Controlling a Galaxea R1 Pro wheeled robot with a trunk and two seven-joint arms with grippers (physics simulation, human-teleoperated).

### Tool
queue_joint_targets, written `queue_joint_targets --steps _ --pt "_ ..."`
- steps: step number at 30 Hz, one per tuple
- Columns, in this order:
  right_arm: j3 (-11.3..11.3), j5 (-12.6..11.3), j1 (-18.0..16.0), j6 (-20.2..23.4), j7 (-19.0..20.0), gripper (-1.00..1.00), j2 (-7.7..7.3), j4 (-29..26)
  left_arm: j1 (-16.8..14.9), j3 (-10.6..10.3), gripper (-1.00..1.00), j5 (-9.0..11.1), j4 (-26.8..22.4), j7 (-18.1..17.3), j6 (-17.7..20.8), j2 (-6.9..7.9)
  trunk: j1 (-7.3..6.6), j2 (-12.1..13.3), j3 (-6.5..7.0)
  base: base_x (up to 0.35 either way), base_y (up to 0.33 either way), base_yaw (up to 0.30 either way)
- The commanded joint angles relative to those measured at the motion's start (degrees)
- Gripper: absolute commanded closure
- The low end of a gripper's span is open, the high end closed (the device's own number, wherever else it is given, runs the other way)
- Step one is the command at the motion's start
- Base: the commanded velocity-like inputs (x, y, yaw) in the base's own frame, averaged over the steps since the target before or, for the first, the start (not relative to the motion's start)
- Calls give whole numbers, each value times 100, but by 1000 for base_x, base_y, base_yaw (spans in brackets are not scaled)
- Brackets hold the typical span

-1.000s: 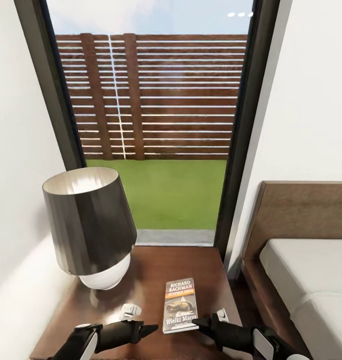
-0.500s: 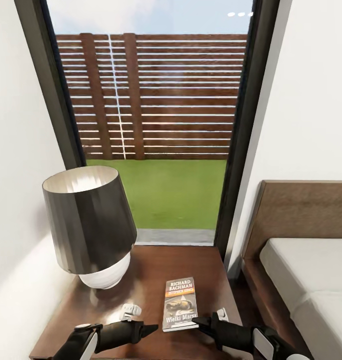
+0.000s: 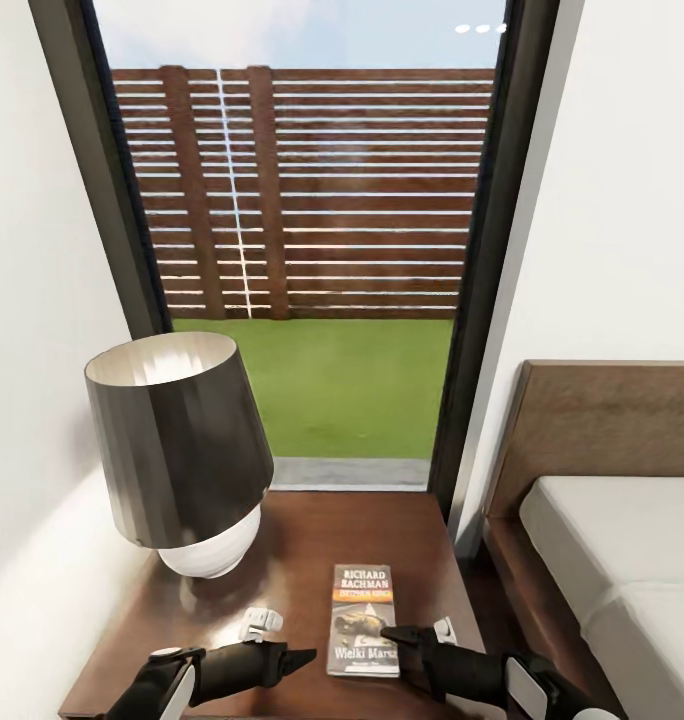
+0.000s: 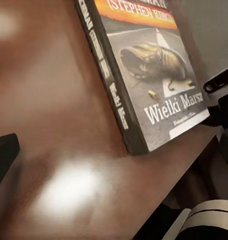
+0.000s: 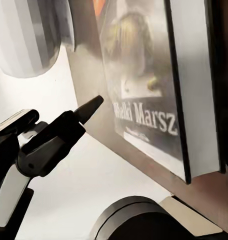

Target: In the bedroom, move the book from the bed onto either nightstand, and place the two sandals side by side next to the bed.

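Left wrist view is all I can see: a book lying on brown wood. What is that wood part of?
Observer: It's the top of a nightstand.
Operator: Is anything else on it?
Observer: A lamp with a dark shade stands to the left of the book.
Operator: Where's the bed?
Observer: The bed is just right of the nightstand, with its headboard against the wall.

Left black two-fingered gripper (image 3: 294,657): low, pointing inward, fingers together | Right black two-fingered gripper (image 3: 400,638): low, reaching inward, spread unclear
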Motion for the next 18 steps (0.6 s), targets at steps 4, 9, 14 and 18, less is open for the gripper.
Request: queue_joint_targets --steps 4,9,14,18 --pt "44 -68 0 37 2 -100 -5 -4 -2 -6 -100 52 -1 -3 58 2 -1 -2 -5 0 0 0" --pt "50 -68 0 36 2 -100 -5 -3 -2 -6 -100 52 -1 -3 58 2 -1 -2 -5 0 0 0" --pt "51 -68 -1 36 2 -100 -5 -2 -2 -3 -100 52 -1 -3 58 2 -1 -2 -5 0 0 0" --pt "51 -68 -3 36 2 -100 -5 -3 -2 -5 -100 52 -1 -3 58 2 -1 -2 -5 -10 0 0"
